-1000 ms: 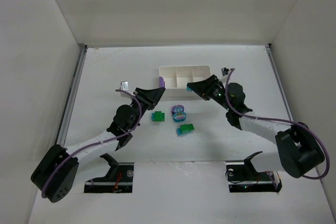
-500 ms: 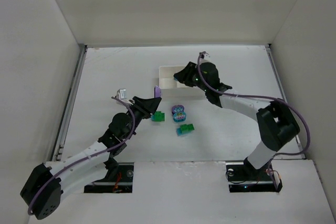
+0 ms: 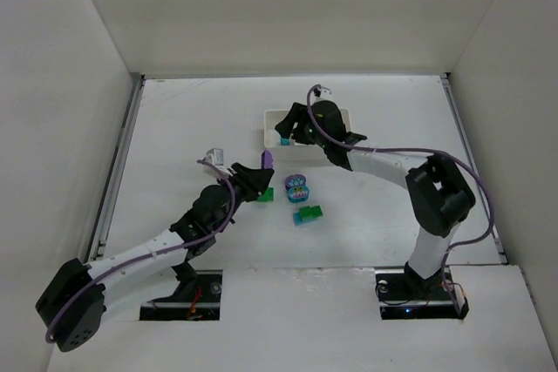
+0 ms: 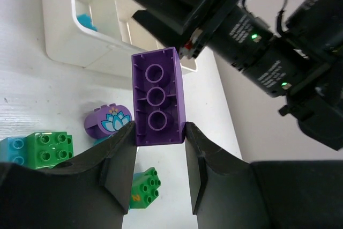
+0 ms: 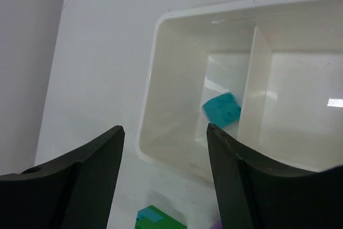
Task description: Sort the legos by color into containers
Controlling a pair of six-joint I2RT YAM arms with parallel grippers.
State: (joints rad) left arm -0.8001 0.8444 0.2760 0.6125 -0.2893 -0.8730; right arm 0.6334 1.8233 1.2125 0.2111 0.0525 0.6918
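Overhead, a white table (image 3: pixel 174 119) carries two robot arms bolted at its near edge. The left arm (image 3: pixel 148 246) stretches from the near left corner towards the middle. The right arm (image 3: pixel 436 198) rises on the right and bends back over a white tray (image 3: pixel 270 116) near the far centre. Thin divider walls split the tray into square compartments.

The right gripper (image 3: pixel 290 128) hangs over the left end of the tray. Its wrist camera shows the jaws standing apart with nothing between them. Below them a teal-blue brick (image 5: pixel 221 110) sits tilted in the left end compartment, close against a divider wall.

The left gripper (image 3: pixel 264 167) hovers above the table just in front of the tray. Its jaws are clamped on a purple brick (image 4: pixel 158 97), which stands upright between the fingers (image 4: pixel 120 159) with its hollow underside facing the wrist camera.

Three loose pieces lie on the table in front of the tray. A purple and teal clump (image 3: pixel 297 187) lies nearest the tray. A green and teal clump (image 3: pixel 306 213) lies just in front of it. A green brick (image 3: pixel 264 195) lies to their left, partly hidden under the left gripper.
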